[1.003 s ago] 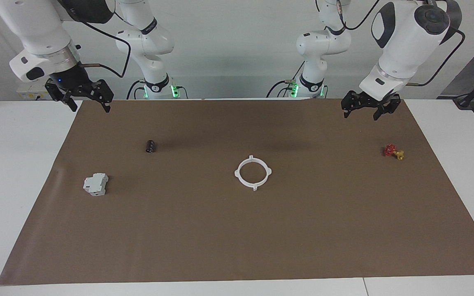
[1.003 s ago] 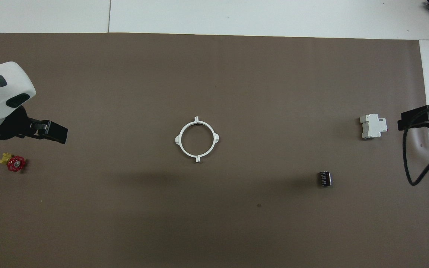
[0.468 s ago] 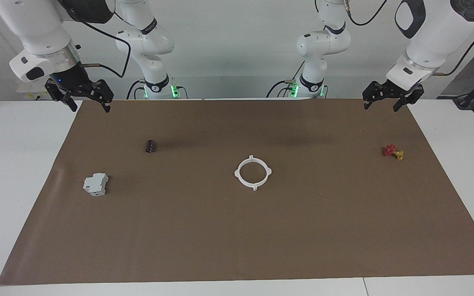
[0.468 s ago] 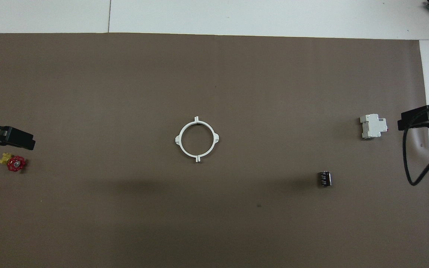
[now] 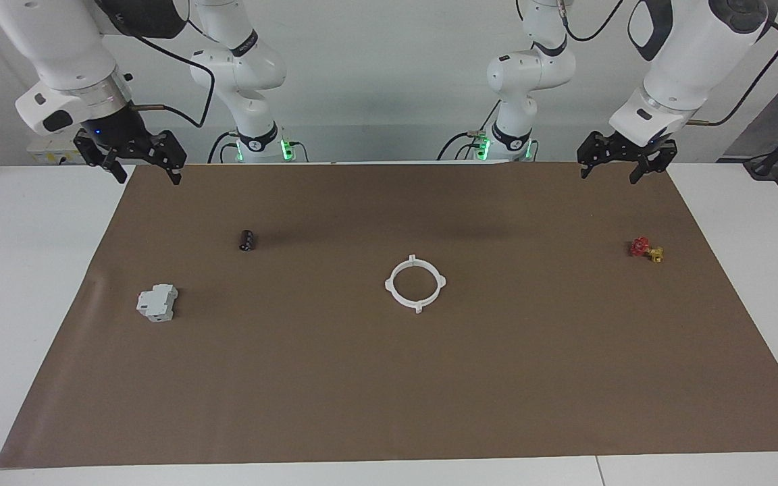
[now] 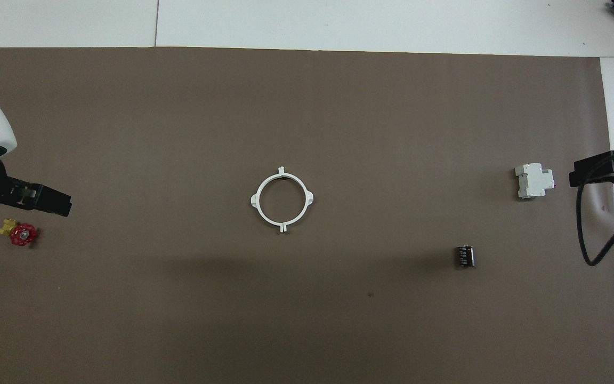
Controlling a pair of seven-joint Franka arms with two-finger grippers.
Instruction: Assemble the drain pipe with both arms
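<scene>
The drain pipe (image 5: 389, 284) lies flat at the middle of the brown mat as one closed white ring with four outward tabs; it also shows in the overhead view (image 6: 255, 201). My right gripper (image 5: 148, 177) hangs open and empty above the mat's edge at the right arm's end; only its edge shows in the overhead view (image 6: 579, 175). My left gripper (image 5: 608, 177) hangs open and empty above the mat's edge at the left arm's end, over the spot beside the red-and-yellow piece (image 6: 54, 201). Both grippers are far from the ring.
A grey-white blocky box (image 5: 157, 302) (image 6: 534, 181) and a small black cylinder (image 5: 247, 240) (image 6: 465, 256) lie toward the right arm's end. A small red-and-yellow piece (image 5: 645, 248) (image 6: 19, 233) lies toward the left arm's end. The brown mat (image 5: 389, 405) covers the table.
My left gripper rose and swung out toward its end of the table, then came back a little toward the middle. The right arm and the ring have not moved.
</scene>
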